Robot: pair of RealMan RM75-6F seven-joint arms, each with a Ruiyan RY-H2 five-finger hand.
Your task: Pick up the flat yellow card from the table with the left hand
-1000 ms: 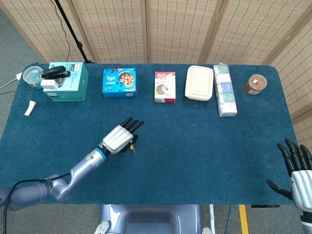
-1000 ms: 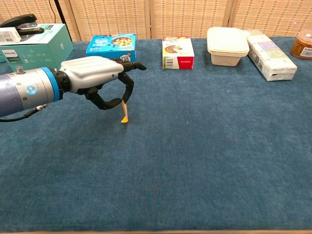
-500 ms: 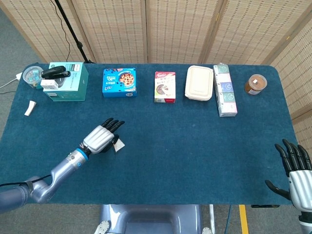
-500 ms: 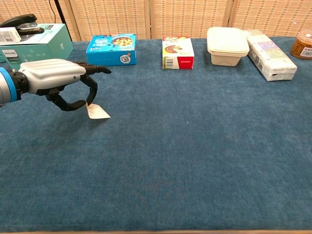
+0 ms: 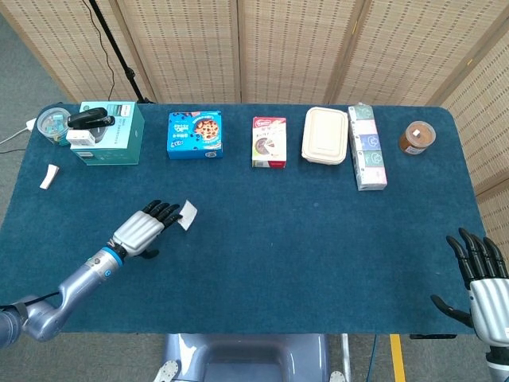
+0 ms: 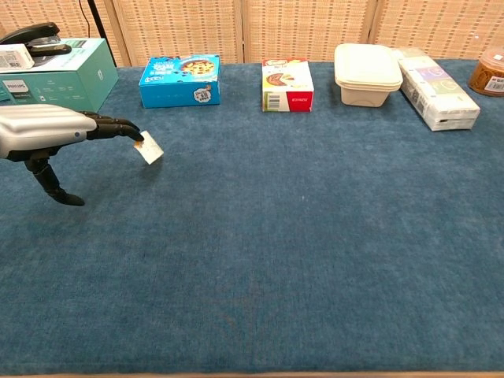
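Note:
The card point(image 5: 187, 214) shows a pale face with a thin yellow edge and sits tilted at the fingertips of my left hand point(image 5: 141, 231), over the left part of the blue table point(image 5: 318, 239). In the chest view the card point(image 6: 150, 149) hangs from the outstretched fingers of the left hand point(image 6: 47, 134), while the thumb points down, away from it. Exactly how the card clings to the open hand's fingertips is hidden. My right hand point(image 5: 481, 274) stays at the table's near right corner with its fingers spread and nothing in it.
Along the far edge stand a teal box point(image 5: 111, 133) with a stapler on top, a blue box point(image 5: 195, 134), a red-and-white box point(image 5: 269, 142), a beige lidded container point(image 5: 324, 135), a long pack point(image 5: 366, 147) and a jar point(image 5: 417, 137). A small white piece point(image 5: 49, 176) lies far left.
The left hand has drawn back to the left and toward the table's near edge, carrying the card. Its fingers went from curled over the card to stretched out. The right hand barely moved.

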